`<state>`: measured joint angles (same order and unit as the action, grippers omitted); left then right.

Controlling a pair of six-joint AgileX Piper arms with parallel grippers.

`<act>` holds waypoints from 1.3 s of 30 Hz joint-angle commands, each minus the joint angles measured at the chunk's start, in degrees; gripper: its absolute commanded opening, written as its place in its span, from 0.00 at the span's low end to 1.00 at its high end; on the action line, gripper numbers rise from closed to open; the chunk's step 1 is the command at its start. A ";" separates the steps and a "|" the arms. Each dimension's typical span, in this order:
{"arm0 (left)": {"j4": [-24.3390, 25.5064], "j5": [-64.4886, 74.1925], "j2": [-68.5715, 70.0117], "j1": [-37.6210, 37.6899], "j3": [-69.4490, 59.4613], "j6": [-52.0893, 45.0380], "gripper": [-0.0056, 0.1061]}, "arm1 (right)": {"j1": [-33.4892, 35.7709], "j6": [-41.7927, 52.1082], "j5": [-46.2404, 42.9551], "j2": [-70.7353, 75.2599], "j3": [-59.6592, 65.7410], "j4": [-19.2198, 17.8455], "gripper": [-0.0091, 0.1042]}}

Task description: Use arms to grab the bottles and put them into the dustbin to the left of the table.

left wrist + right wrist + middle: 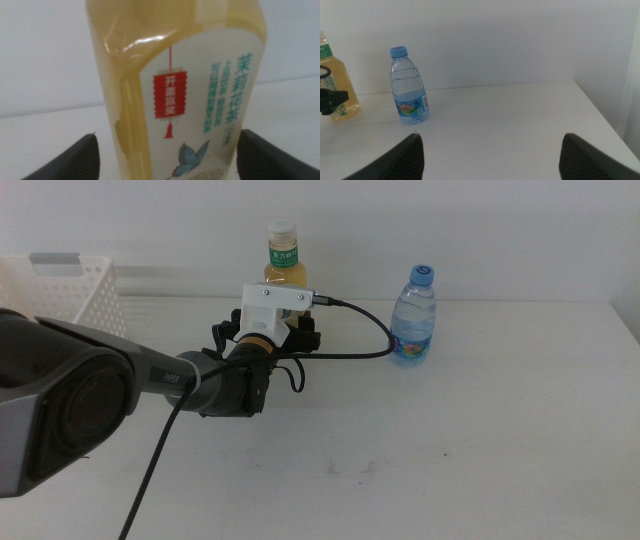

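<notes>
We have the left gripper at the tea bottle, which stands upright near the table's back edge. Its long axis runs vertical, straight up between our open jaws, one on each side and neither touching yet. The right gripper, jaws open, waits well back. The water bottle stands right of the tea; the dustbin is left.

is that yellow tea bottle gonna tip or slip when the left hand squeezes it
The yellow tea bottle looks nearly full, so probably heavy for its size and fairly stiff. It stands tall and narrow, so an off-centre nudge could tip it. Its glossy plastic may slip slightly between the open left hand.
</notes>
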<state>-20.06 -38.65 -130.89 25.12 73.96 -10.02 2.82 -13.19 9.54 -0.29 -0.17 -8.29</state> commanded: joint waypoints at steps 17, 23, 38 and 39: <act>-3.39 -2.83 -4.75 0.02 7.33 1.25 0.89 | -0.34 0.13 -0.44 0.29 0.17 -0.40 0.82; -8.84 -2.92 -4.75 0.02 7.33 -5.43 0.89 | -0.34 0.13 -0.44 0.29 0.17 -0.40 0.82; -9.31 -4.35 -5.80 -1.72 7.42 -6.51 0.82 | -0.34 0.13 -0.44 0.29 0.17 -0.40 0.82; -9.31 -4.71 -6.01 -1.72 7.45 -6.51 0.82 | -0.34 0.13 -0.44 0.29 0.17 -0.40 0.82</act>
<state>-27.65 -42.20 -136.27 24.02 81.17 -16.32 2.82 -13.19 9.54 -0.29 -0.17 -8.29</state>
